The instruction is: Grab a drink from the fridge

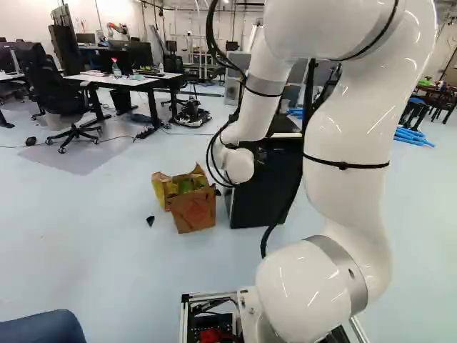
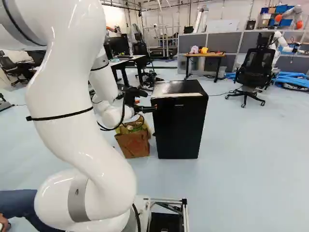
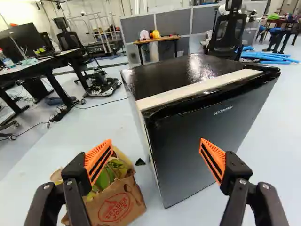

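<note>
The end effector is released, orange pads spread well apart. Ahead at twelve o'clock stands the fridge, door closed, its inside hidden. A paper bag sits at eleven o'clock, just beside the fridge; a black chair stands farther off at one o'clock

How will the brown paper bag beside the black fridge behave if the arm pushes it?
The paper bag probably crumples where pushed, since its top edge looks thin and creased. It may slide before tipping, because it stands low on a smooth-looking floor.
</note>
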Controlling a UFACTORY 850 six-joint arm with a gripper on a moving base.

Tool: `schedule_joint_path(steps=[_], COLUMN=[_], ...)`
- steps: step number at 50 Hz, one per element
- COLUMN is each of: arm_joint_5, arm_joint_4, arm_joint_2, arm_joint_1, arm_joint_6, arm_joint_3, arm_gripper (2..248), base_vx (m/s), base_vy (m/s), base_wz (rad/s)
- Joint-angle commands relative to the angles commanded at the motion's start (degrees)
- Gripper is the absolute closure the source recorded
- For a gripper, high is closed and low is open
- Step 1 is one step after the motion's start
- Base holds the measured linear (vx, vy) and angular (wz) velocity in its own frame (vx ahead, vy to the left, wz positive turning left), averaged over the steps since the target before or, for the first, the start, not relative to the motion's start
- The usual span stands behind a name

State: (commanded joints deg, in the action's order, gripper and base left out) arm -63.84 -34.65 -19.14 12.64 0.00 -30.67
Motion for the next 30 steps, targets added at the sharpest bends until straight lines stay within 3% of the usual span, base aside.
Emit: schedule_joint_path(steps=[30], arm_joint_5=[-8.02], arm_joint_4=[-9.57], arm_joint_2=[-8.6], arm_joint_1=[2.36], arm_joint_6=[0.0], arm_joint_3=[-5.86], arm_gripper=[3], base_vx=[0.0], base_vy=[0.0], base_wz=[0.0])
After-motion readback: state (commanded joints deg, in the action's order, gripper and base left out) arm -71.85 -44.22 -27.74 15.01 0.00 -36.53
